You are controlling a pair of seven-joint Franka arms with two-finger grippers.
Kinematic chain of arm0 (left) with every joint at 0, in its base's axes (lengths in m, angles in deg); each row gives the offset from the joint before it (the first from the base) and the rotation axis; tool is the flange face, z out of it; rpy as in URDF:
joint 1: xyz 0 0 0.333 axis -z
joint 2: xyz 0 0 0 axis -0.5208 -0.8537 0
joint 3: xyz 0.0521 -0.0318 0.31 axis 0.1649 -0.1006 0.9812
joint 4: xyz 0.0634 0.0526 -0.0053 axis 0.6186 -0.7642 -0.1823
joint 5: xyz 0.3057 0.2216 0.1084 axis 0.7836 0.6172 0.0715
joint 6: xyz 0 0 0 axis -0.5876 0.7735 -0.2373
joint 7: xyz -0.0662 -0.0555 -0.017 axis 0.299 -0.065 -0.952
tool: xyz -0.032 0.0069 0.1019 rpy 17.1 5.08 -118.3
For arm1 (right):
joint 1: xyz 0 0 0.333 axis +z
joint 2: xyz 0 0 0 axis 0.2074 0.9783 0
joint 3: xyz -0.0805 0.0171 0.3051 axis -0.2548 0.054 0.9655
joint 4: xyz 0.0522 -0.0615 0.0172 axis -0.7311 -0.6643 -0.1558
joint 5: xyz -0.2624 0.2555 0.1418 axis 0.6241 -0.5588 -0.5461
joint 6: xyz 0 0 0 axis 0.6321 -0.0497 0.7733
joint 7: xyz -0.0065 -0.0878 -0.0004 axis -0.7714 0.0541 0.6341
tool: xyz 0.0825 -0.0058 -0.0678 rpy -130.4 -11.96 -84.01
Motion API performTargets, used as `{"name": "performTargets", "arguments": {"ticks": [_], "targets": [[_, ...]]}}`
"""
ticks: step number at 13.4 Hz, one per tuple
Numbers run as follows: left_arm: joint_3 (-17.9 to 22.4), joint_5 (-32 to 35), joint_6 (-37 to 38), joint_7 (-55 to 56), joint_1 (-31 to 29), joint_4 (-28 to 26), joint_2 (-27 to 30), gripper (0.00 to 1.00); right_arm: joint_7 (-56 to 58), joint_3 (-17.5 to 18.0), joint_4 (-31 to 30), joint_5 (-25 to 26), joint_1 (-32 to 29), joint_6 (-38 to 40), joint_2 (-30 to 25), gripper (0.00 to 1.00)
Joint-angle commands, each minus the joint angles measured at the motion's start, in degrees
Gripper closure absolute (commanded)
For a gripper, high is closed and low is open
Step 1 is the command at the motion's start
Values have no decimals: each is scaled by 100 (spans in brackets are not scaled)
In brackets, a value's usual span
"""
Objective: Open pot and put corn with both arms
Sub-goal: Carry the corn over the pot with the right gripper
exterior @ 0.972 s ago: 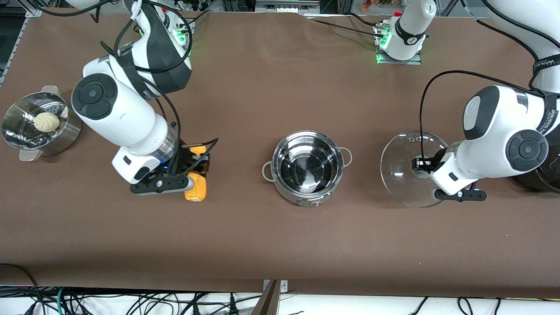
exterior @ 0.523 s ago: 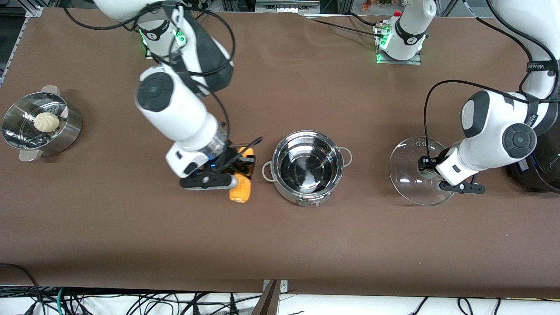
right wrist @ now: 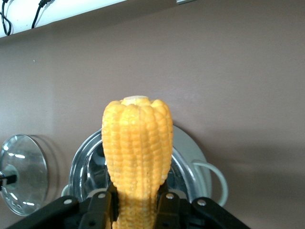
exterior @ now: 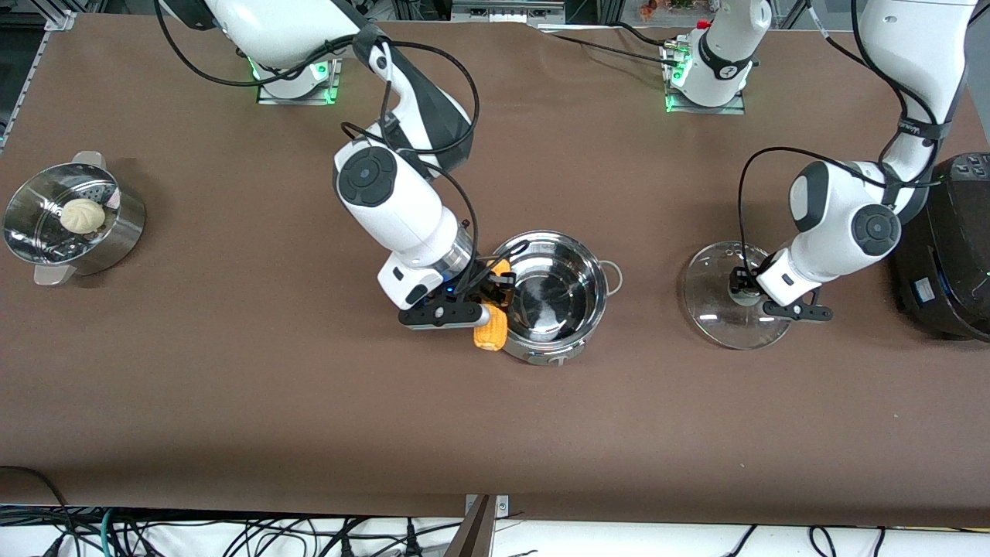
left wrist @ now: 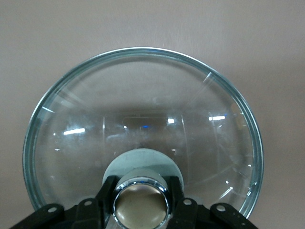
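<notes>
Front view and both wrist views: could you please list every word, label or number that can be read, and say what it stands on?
No text reads clearly.
Black band on the left arm: white lettering, too small to read.
Rice cooker: pale sticker, too small to read.
Wrist views: none, neither on the corn held by the right pincer over the pot rim, nor on the lid whose knob the left pincer grips.
</notes>
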Motion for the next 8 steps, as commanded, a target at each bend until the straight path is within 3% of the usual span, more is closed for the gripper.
{"name": "performTargets", "arguments": {"ticks": [1, 3, 5, 6, 7, 8], "targets": [[-24, 89, -82, -64, -59, 7, -160, 100, -133, 24, 94, -96, 224, -253, 214, 76], [-6, 89, -100, -55, -68, 16, -267, 100, -151, 24, 94, -96, 339, -420, 346, 76], [-6, 89, -100, -64, -112, 25, -329, 65, -159, 24, 94, -96, 383, -596, 495, 76], [-6, 89, -100, -73, -121, 34, -329, 26, -159, 24, 102, -96, 444, -684, 566, 77], [-15, 89, -91, -90, -173, 34, -311, 0, -159, 24, 94, -96, 488, -763, 645, 79], [-15, 89, -74, -82, -182, 43, -285, 0, -159, 24, 102, -96, 497, -851, 741, 80]]}}
